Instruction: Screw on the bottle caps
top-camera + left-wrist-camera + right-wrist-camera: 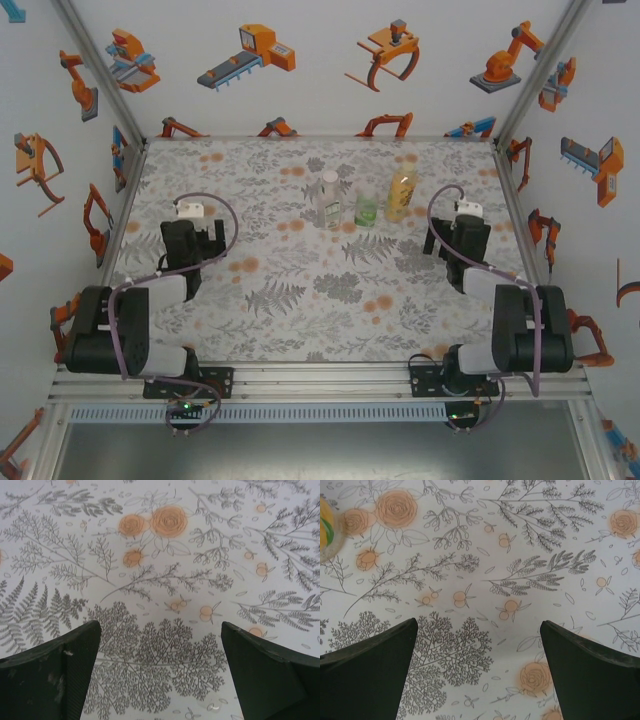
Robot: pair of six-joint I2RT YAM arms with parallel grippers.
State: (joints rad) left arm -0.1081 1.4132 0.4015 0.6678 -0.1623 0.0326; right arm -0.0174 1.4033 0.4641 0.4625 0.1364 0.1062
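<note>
light: bright, even | shadows: faint, soft | blur: amber bottle [325, 527] at frame edge | top view: slightly soft

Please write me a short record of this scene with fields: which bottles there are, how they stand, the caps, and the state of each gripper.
bottles: clear bottle, green bottle, amber bottle
posture: all three upright
arrangement: one row at the far middle of the table, clear on the left, green in the middle, amber on the right
caps: too small to tell whether they are on
left gripper: open, holding nothing, over the patterned table
right gripper: open, holding nothing, amber bottle at the left edge of its view
</note>
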